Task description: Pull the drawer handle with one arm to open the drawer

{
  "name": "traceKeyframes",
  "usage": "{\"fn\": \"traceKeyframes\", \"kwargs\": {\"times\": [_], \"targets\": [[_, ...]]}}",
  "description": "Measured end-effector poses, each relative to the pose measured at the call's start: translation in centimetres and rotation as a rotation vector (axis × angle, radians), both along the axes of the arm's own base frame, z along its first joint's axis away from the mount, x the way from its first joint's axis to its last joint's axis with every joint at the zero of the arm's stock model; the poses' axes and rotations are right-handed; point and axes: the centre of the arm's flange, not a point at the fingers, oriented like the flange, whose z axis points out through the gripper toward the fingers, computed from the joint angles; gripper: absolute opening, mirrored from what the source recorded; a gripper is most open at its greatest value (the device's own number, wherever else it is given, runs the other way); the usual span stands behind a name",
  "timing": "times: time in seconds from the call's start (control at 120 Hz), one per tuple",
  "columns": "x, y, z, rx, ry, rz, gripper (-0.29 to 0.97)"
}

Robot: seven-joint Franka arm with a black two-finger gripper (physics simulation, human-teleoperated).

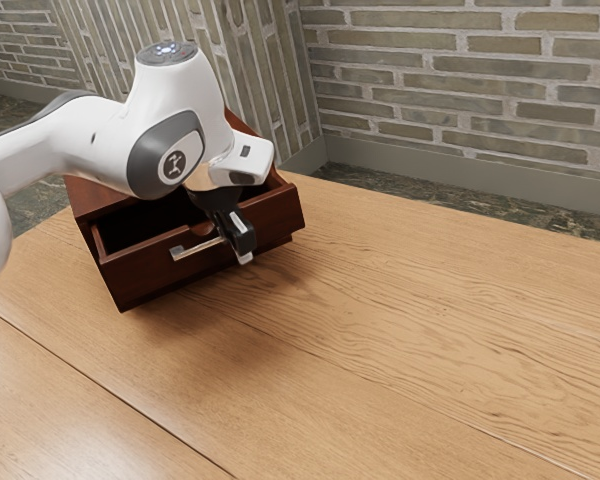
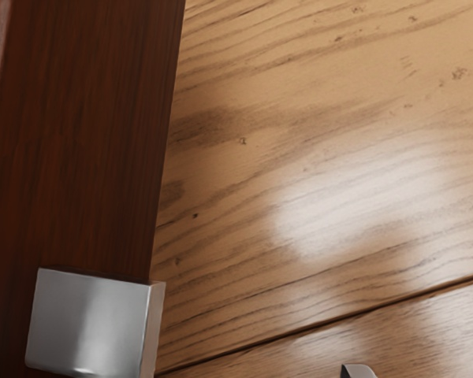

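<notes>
The hand [image 1: 236,236] sits right at the handle [image 1: 192,249], at the end of the bar nearer the exterior view's right. It hangs down from the arm [image 1: 100,140], which comes in over the top of the cabinet [image 1: 82,197]. I cannot tell whether the hand is gripping the bar or merely set against it, because its black body covers the contact.

In the wrist view the handle's metal mount [image 2: 91,327] shows close under the hand. It is fixed to the dark wooden front of the drawer [image 2: 79,134], with the tabletop [image 2: 315,157] beyond.

The drawer [image 1: 180,275] already stands partly out of the cabinet, and its dark hollow is visible from above behind the front panel. I judge the pull to be under way rather than finished.

The next move calls for a straight draw away from the cabinet, square to the front panel. The hand needs to stay level on the bar so it does not slip off the end, since it holds off-centre and the pull could twist.

The cabinet rests on the tabletop [image 1: 400,330] at the exterior view's left, near the brick wall. The drawer's front faces the exterior view's lower right, and that is the way it slides. The handle's long axis lies along the front panel, across the sliding direction, rising slightly toward the exterior view's right.
</notes>
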Motion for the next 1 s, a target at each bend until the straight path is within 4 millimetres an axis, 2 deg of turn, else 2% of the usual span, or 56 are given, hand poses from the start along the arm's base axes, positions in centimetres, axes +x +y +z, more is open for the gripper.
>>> {"fn": "traceKeyframes", "kwargs": {"times": [0.425,0.75,1.0], "targets": [[-0.2,-0.3,0.2,-0.009,0.000,0.011,0.29],[-0.7,-0.7,0.9,-0.023,-0.004,0.028,0.25],[-1.8,-1.0,1.9,-0.029,-0.002,0.050,0.45]]}}
